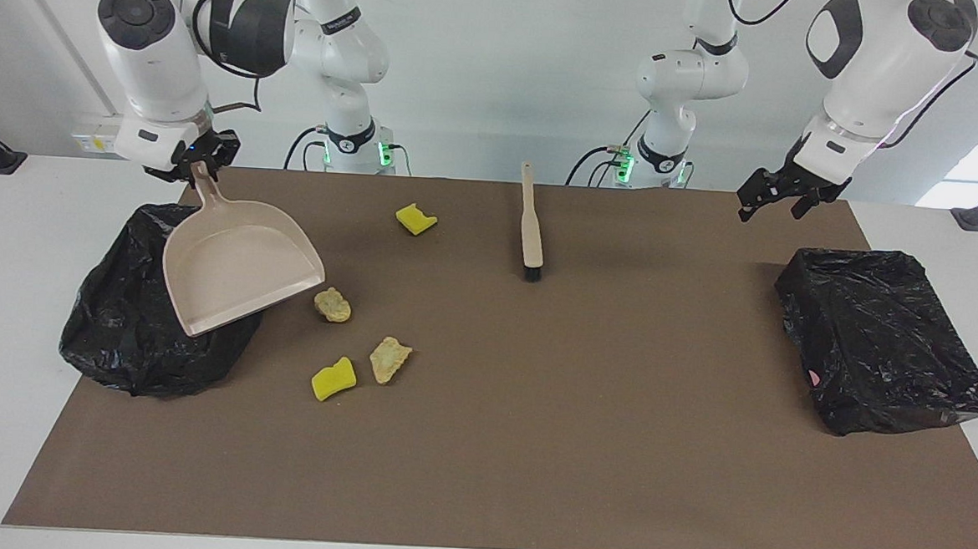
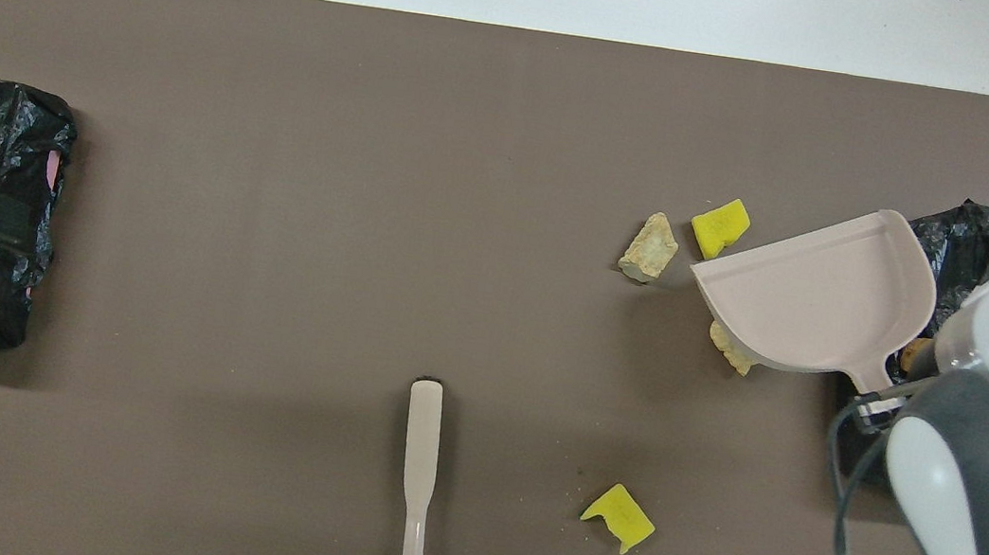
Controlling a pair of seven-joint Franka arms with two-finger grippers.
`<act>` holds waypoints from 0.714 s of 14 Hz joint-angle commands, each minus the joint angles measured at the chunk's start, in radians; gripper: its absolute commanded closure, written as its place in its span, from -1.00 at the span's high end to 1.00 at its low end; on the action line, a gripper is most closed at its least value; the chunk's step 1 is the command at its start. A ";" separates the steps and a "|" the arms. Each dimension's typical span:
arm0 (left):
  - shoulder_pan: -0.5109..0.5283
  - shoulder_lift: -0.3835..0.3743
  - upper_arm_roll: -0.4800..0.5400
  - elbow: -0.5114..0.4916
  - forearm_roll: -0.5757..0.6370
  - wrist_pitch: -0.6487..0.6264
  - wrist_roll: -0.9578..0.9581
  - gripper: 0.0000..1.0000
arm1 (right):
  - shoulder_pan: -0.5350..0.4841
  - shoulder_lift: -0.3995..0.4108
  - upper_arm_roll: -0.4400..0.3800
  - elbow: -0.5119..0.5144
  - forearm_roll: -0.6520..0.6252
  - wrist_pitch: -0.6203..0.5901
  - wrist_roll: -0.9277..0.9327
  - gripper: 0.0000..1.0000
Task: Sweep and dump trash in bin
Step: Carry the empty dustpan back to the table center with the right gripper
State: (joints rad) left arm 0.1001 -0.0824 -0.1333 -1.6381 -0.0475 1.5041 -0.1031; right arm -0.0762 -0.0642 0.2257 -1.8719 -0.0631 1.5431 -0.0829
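Brown mat [image 1: 530, 444] | white table [image 1: 2, 299] (white wall [image 1: 500, 57])

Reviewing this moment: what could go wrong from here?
The right gripper holds the dustpan by its handle, over the mat beside the black bag; its lip could catch the plastic. Four trash pieces lie scattered, one yellow chunk apart near the brush, easily missed. The left gripper waits, the brush unheld.

White wall [image 1: 508, 75]; brown mat [image 1: 530, 444] on white table [image 1: 3, 282].
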 commanded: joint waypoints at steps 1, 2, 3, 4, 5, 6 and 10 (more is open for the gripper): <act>0.009 0.035 -0.008 0.035 0.023 -0.019 0.019 1.00 | 0.110 0.046 -0.006 -0.006 0.068 0.081 0.223 -1.00; 0.010 0.033 -0.008 0.032 0.024 -0.015 0.019 1.00 | 0.159 0.069 -0.006 -0.003 0.091 0.121 0.308 -1.00; 0.009 0.036 -0.008 0.034 0.026 -0.005 0.017 1.00 | 0.200 0.096 -0.006 0.008 0.098 0.159 0.383 -1.00; 0.007 0.044 -0.008 0.046 0.046 -0.013 0.016 1.00 | 0.241 0.125 -0.006 0.019 0.100 0.204 0.455 -1.00; 0.000 0.046 -0.009 0.058 0.076 -0.021 0.016 1.00 | 0.280 0.157 -0.006 0.036 0.109 0.250 0.515 -1.00; -0.003 0.046 -0.011 0.075 0.083 -0.018 0.016 1.00 | 0.306 0.190 -0.006 0.068 0.130 0.276 0.558 -1.00; -0.007 0.038 -0.017 0.086 0.052 0.046 0.003 1.00 | 0.380 0.335 -0.006 0.175 0.131 0.379 0.663 -1.00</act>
State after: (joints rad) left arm 0.0983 -0.0510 -0.1501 -1.5702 0.0065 1.5212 -0.0978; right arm 0.2883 0.1870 0.2261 -1.7807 0.0515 1.9110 0.5492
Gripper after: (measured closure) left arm 0.000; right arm 0.687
